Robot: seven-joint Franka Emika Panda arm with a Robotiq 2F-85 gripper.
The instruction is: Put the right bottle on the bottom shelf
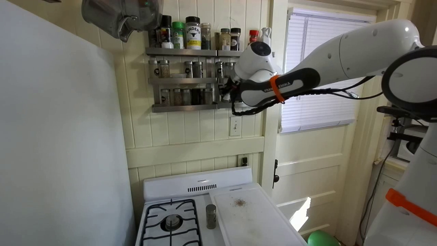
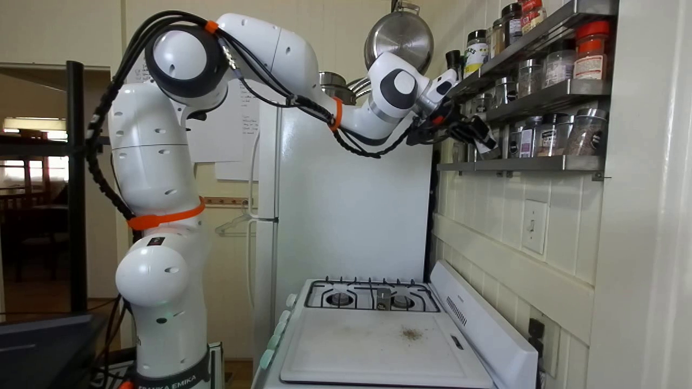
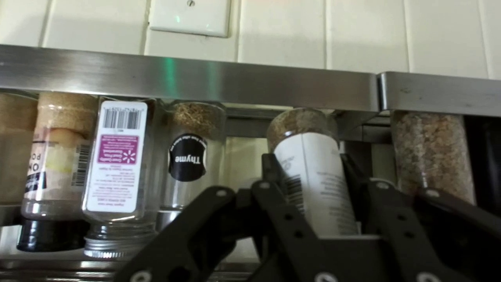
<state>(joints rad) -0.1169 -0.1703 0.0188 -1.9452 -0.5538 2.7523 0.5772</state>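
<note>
Two spice rack sections; target looks like the bottom shelf of the right one (facing the rack). Spice bottle is just beside its front rail, leaning, jaws gripping it from both sides. Can't tell if its base clears. Risks, I'd guess: too low, base snags the rail; drift right, it clips the thyme jar; let go leaning, it topples. Shelf: smooth brushed metal. Bottle: slim clear cylinder, white-labelled. Jar: clear, crumbly dry fill.
</note>
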